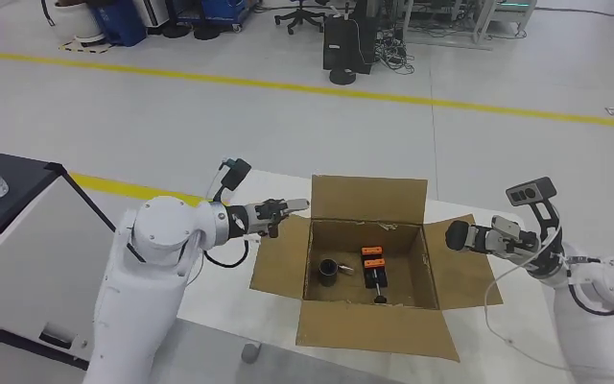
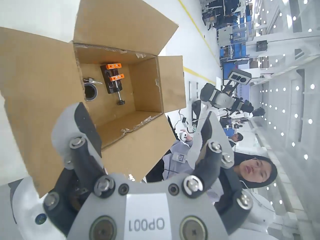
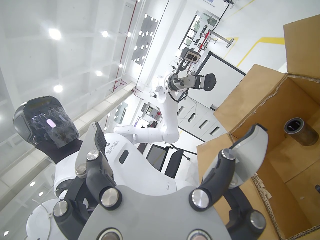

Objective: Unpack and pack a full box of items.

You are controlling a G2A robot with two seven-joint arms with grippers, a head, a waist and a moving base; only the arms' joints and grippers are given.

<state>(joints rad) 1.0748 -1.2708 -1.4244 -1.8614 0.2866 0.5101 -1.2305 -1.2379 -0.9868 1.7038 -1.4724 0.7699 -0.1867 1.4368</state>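
An open cardboard box [image 1: 369, 197] stands on the white table [image 1: 225, 298] with all its flaps folded out. On its floor lie a black and orange vise [image 1: 374, 269] and a dark cylinder [image 1: 329, 273], with a small metal piece [image 2: 93, 81] beside the cylinder. The left wrist view looks into the box [image 2: 120, 16] and shows the vise [image 2: 113, 81] and cylinder [image 2: 90, 92]. My left gripper [image 1: 288, 206] hovers open and empty over the box's left flap. Over the right flap, my right gripper [image 1: 459, 235] is open and empty too. The right wrist view catches the cylinder [image 3: 297, 129].
A white cabinet with a dark top [image 1: 29, 221] stands left of the table. The box flaps [image 1: 374, 331] spread over much of the table's front and sides. Open floor with a yellow line [image 1: 307, 88] lies beyond.
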